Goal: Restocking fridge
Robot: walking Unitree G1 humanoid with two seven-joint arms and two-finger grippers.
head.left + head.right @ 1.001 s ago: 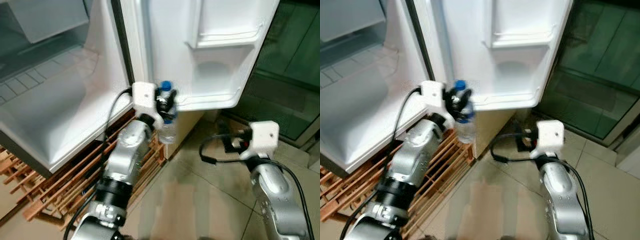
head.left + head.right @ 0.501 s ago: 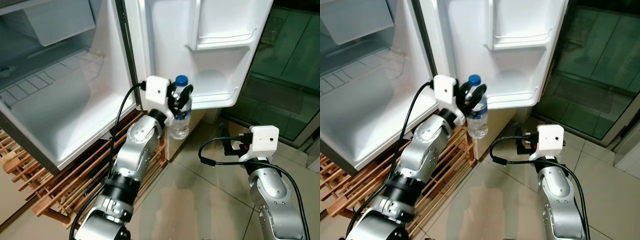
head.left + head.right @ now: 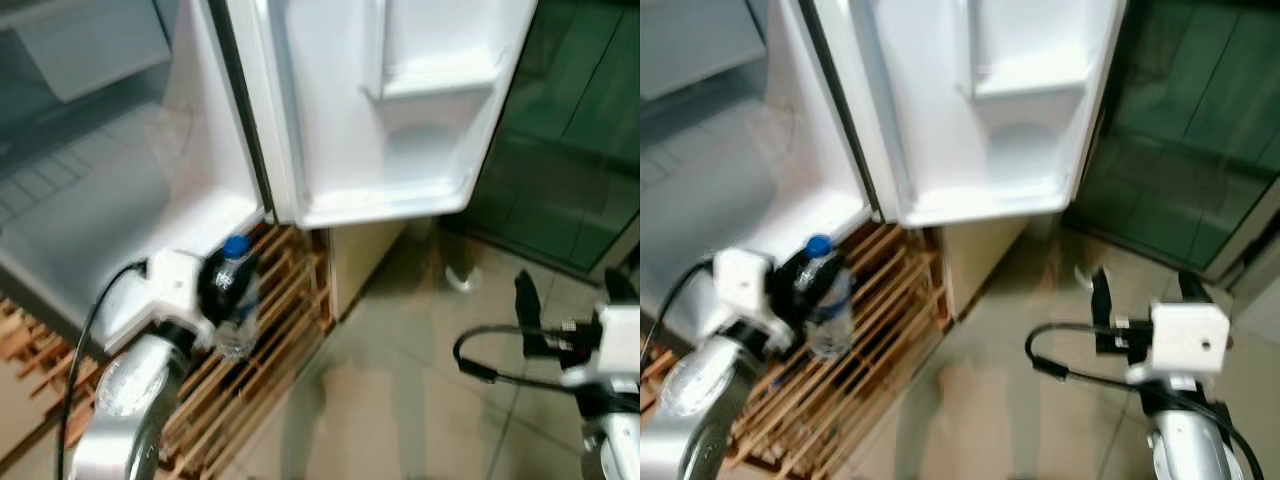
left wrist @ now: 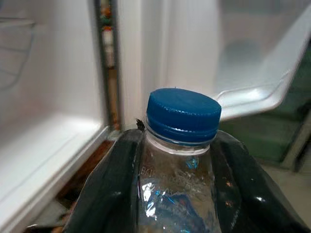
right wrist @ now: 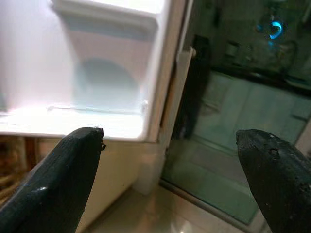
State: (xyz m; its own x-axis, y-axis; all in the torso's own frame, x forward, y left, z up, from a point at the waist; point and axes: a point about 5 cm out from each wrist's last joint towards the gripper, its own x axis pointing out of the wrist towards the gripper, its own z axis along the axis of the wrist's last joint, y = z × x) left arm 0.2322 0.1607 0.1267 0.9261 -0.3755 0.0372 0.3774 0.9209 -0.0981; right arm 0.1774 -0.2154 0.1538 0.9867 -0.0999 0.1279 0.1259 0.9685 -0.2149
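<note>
1. Left gripper [image 3: 225, 300] is pinching a water bottle [image 3: 233, 305] just under its blue cap [image 4: 182, 115], one black finger [image 4: 109, 194] on each side of the neck, as the left wrist view is showing.
2. Standing roughly upright, the bottle is keeping its long axis vertical, cap on top. It is hanging low in front of the wooden rack [image 3: 270, 330] beneath the fridge, touching nothing but the fingers as far as I can tell.
3. From the bottle, the open fridge door [image 3: 340, 90] is lying at about 1 o'clock in the head views, and its lowest door shelf [image 3: 420, 170] is sitting higher than the cap. The fridge's inside floor [image 3: 110, 200] is lying at about 11 o'clock, also higher.
4. Judging by that, the coming move is turning on lift: the bottle is needing to rise, staying upright, before going over either lip.
5. Right gripper [image 3: 1140, 305] is hovering with fingers spread wide and nothing between them, at about 5 o'clock from the door shelf over the tiled floor [image 3: 400, 370]. The left arm is the one already carrying the load.
</note>
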